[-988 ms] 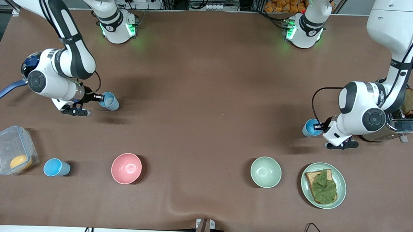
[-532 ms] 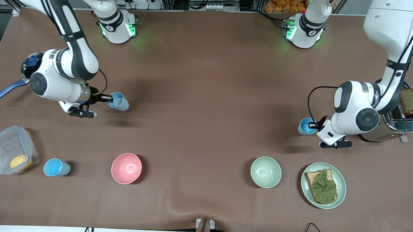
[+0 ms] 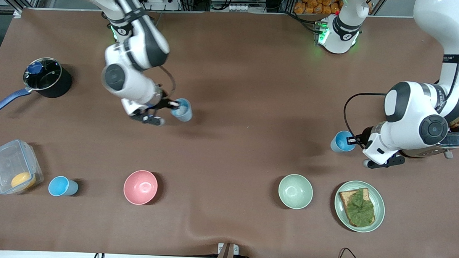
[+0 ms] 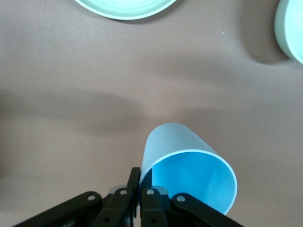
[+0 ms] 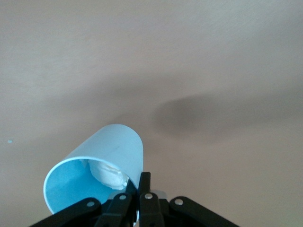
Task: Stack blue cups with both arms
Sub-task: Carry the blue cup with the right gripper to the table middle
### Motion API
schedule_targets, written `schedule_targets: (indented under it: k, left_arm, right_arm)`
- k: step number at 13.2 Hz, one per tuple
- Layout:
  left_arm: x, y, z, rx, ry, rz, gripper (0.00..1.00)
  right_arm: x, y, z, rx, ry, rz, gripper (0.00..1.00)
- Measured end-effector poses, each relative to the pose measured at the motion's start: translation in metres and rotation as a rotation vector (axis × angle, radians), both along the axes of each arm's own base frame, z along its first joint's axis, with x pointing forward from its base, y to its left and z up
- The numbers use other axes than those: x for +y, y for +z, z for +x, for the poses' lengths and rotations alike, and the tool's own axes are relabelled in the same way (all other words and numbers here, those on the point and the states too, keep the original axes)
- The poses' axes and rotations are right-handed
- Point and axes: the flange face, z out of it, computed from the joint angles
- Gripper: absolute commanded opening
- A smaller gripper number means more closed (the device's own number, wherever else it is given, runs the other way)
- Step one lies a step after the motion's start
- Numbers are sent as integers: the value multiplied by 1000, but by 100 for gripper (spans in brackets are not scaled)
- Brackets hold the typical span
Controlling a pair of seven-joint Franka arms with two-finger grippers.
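My right gripper (image 3: 172, 104) is shut on the rim of a blue cup (image 3: 183, 110) with a whitish patch inside. It holds the cup tilted over the table's middle, toward the right arm's end. The right wrist view shows this cup (image 5: 97, 165) pinched at my gripper (image 5: 141, 185). My left gripper (image 3: 352, 141) is shut on the rim of a second blue cup (image 3: 341, 141), held tilted above the table beside the toaster. The left wrist view shows this cup (image 4: 189, 172) at my gripper (image 4: 141, 180). A third blue cup (image 3: 61, 186) stands near the front edge.
A pink bowl (image 3: 140, 187) and a pale green bowl (image 3: 295, 191) sit near the front. A plate (image 3: 379, 203) with toast and lettuce lies by the green bowl. There is a toaster (image 3: 448, 140), a black pot (image 3: 48, 78) and a plastic container (image 3: 12, 167).
My right arm has swung with its cup away from the pot toward the table's middle. My left arm has shifted a little; its cup stays in about the same place.
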Motion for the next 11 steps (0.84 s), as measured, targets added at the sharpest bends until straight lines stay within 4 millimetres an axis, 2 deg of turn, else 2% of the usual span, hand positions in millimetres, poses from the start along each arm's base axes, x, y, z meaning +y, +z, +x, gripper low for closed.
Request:
schedule_targets:
  k: [3, 7, 9, 11]
  left_arm:
    - [-7, 8, 2, -14, -1, -3, 0]
    - [-20, 54, 6, -50, -24, -10, 0]
    - [-33, 71, 7, -68, -44, -18, 0]
    - [-41, 75, 5, -58, -56, -20, 0]
  right_arm:
    - [61, -23, -22, -9, -84, -16, 0]
    - [139, -45, -37, 5, -192, -21, 0]
    - [166, -58, -41, 5, -230, -17, 0]
    - [179, -72, -42, 3, -248, -16, 0]
